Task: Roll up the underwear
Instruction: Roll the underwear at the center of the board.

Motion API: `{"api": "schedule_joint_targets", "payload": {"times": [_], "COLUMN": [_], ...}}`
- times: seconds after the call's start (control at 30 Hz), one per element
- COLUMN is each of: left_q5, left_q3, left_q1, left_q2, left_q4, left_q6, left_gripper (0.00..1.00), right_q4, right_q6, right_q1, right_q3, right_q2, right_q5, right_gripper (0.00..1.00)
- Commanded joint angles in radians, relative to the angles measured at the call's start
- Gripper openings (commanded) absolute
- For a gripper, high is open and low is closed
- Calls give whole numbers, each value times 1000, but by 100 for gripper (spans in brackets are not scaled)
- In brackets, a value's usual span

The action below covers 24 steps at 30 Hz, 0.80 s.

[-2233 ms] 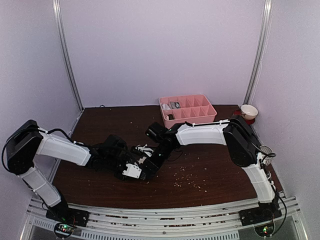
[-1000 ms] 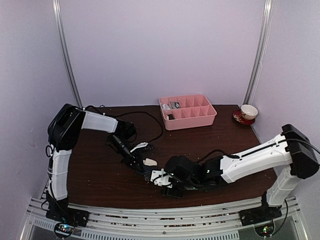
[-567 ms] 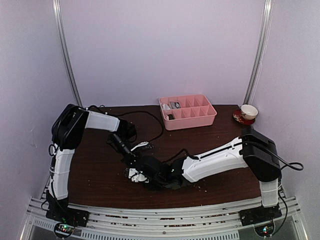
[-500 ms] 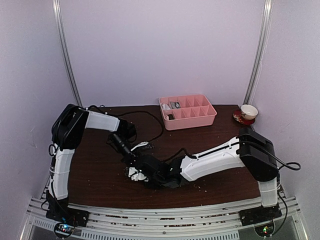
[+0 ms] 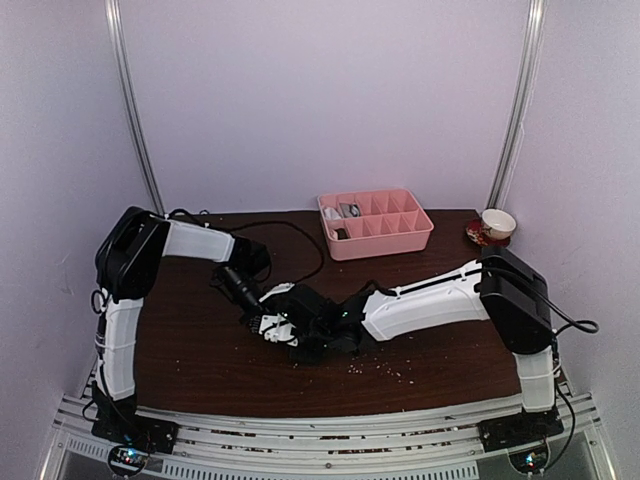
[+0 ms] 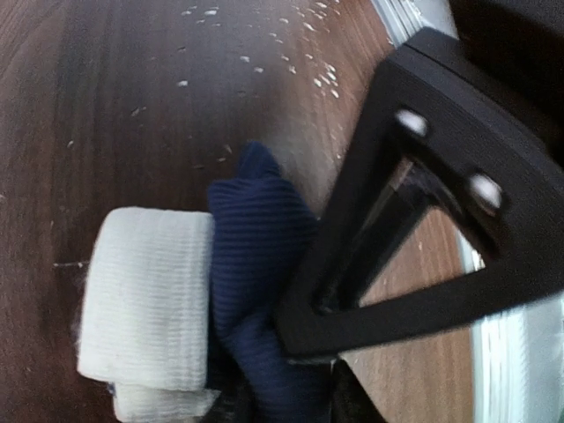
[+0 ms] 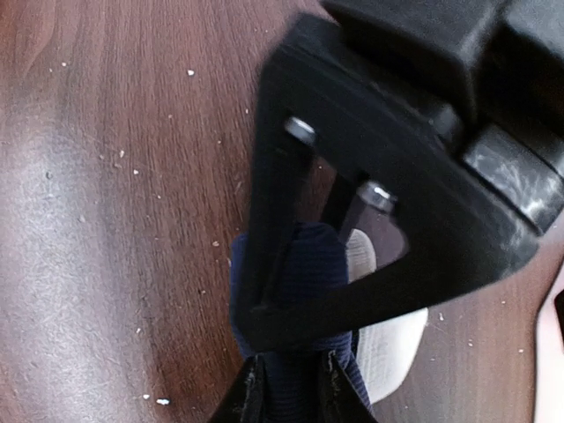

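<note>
1. From above, the navy underwear (image 5: 270,326) lay mid-table (image 5: 190,350), where the left pincer (image 5: 262,318) and right pincer (image 5: 298,338) met.
2. Left wrist: the navy underwear (image 6: 256,238) sat between the tips; whether they pressed it, I could not tell.
3. Right wrist: the tips pinched the navy underwear (image 7: 304,264).

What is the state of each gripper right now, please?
Left gripper: fingers around the navy underwear; whether it grips cannot be told.
Right gripper: closed on the navy underwear.
</note>
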Motion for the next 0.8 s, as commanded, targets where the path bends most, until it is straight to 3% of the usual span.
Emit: {"api": "schedule_joint_targets", "payload": {"times": [0.0, 0.3, 0.53, 0.77], "left_q5": [-167, -112, -186, -242], "left_q3": [-68, -204, -471, -649], "left_q1": [6, 10, 18, 14], "left_q2": [-63, -347, -542, -606], "left_q4": [73, 244, 532, 783], "left_q6": [37, 92, 162, 207], "left_gripper": [44, 65, 66, 69], "right_q4": [-140, -174, -233, -292], "right_q6": [60, 117, 161, 222], "right_q1": [-43, -110, -182, -233], "right_q3": [-6, 32, 119, 201], "right_q2": [42, 70, 118, 191], "right_q5": [-136, -255, -413, -499], "right_gripper": [19, 18, 19, 19]}}
